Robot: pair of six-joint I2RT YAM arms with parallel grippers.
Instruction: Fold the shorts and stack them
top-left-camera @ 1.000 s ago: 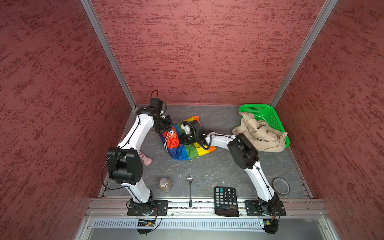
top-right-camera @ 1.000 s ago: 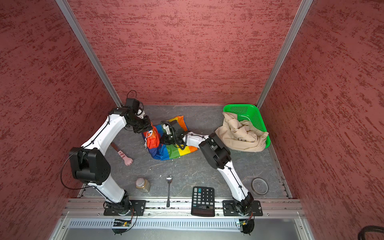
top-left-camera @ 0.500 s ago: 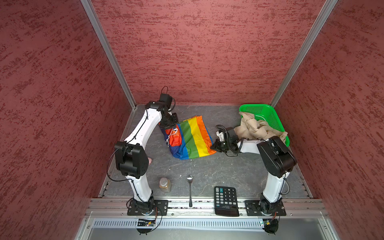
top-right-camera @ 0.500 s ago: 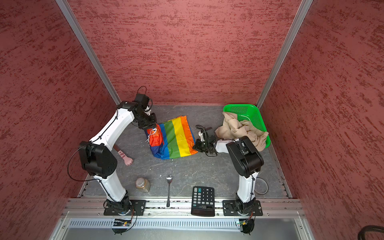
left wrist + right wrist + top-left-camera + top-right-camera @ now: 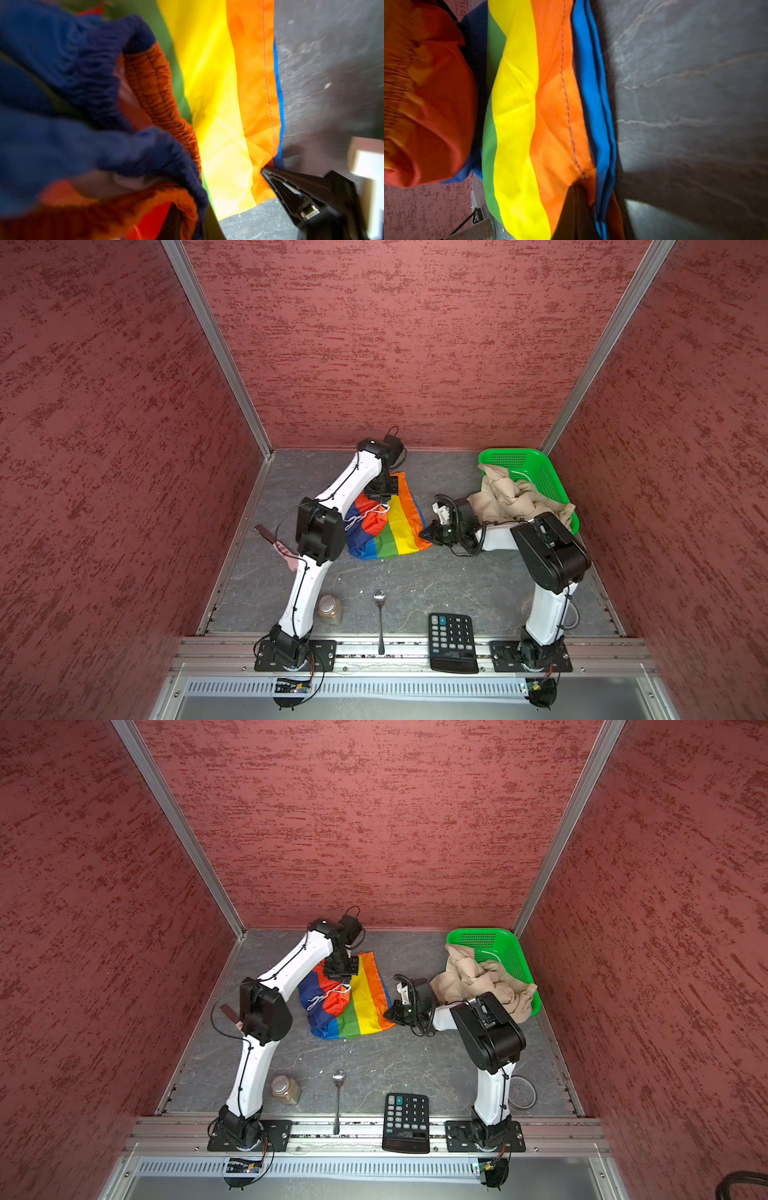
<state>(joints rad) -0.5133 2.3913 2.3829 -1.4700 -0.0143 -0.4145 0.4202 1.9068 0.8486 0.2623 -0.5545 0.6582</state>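
Red textured walls close in a grey, veined tabletop (image 5: 415, 580). Near its middle lie the rainbow shorts (image 5: 395, 531), partly spread with the striped leg flat and the waistband end bunched up. The left gripper (image 5: 380, 501) comes down from the rear and is clamped on the gathered waistband (image 5: 158, 93), which rises off the surface; the white drawstring (image 5: 365, 516) trails over the red and blue cloth just beside it. The right gripper (image 5: 426, 533) lies low at the orange side edge of the same pair. Its jaws are closed on the hem, and the cloth puckers toward the tip in the left wrist view. The beige shorts (image 5: 511, 497) sit crumpled at the right, draped over the near rim of the green basket (image 5: 540, 464). Along the front edge stand a jar (image 5: 330, 610), a spoon (image 5: 380, 622) and a calculator (image 5: 453, 641), well apart from both pairs.
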